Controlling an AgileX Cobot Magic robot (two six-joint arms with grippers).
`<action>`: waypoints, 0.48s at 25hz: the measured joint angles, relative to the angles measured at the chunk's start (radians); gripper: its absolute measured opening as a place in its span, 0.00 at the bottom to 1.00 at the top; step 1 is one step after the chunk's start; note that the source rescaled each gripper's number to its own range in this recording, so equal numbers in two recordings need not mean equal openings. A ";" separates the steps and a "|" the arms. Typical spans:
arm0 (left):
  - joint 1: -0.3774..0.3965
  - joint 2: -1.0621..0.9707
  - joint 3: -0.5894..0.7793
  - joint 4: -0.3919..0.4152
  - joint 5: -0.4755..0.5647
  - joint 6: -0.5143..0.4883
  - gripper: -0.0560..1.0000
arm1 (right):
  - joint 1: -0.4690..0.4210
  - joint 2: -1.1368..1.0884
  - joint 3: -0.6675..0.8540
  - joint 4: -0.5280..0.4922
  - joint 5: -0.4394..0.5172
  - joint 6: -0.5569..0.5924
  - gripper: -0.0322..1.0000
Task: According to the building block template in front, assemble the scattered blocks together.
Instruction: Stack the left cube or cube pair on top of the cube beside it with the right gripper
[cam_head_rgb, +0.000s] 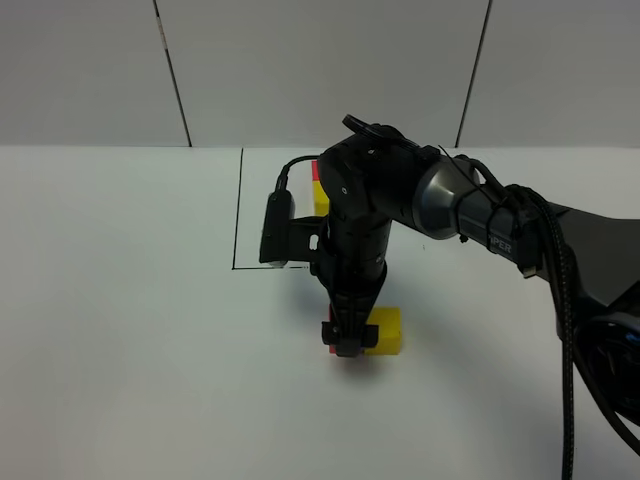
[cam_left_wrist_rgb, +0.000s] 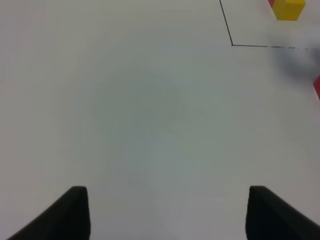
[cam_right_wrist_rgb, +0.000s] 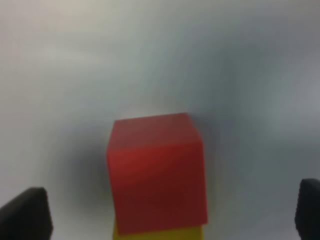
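Observation:
The scattered red cube (cam_head_rgb: 328, 337) and yellow cube (cam_head_rgb: 388, 330) sit touching, side by side, on the white table just in front of the black-line square. My right gripper (cam_head_rgb: 350, 340) points straight down over them and covers most of the red cube. In the right wrist view the red cube (cam_right_wrist_rgb: 157, 172) lies between the wide-apart fingertips (cam_right_wrist_rgb: 25, 212) without touching them, with the yellow cube (cam_right_wrist_rgb: 160, 234) right by it at the bottom edge. The building block template (cam_head_rgb: 320, 198) shows as a red and yellow sliver behind the arm. My left gripper (cam_left_wrist_rgb: 167, 212) is open over bare table.
The black-line square (cam_head_rgb: 238, 210) marks the table's middle back. In the left wrist view, the template's yellow cube (cam_left_wrist_rgb: 289, 9) and the square's corner (cam_left_wrist_rgb: 232, 45) are visible. The right arm (cam_head_rgb: 470, 205) stretches in from the right, trailing a black cable (cam_head_rgb: 562, 300).

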 joint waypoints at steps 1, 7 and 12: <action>0.000 0.000 0.000 0.000 0.000 0.000 0.49 | -0.005 0.006 0.000 -0.002 0.000 0.000 0.95; 0.000 0.000 0.000 0.000 0.000 -0.002 0.49 | -0.035 0.042 0.000 -0.030 -0.002 -0.001 0.95; 0.000 0.000 0.000 0.000 0.000 -0.002 0.49 | -0.036 0.045 0.000 -0.029 -0.020 -0.008 0.95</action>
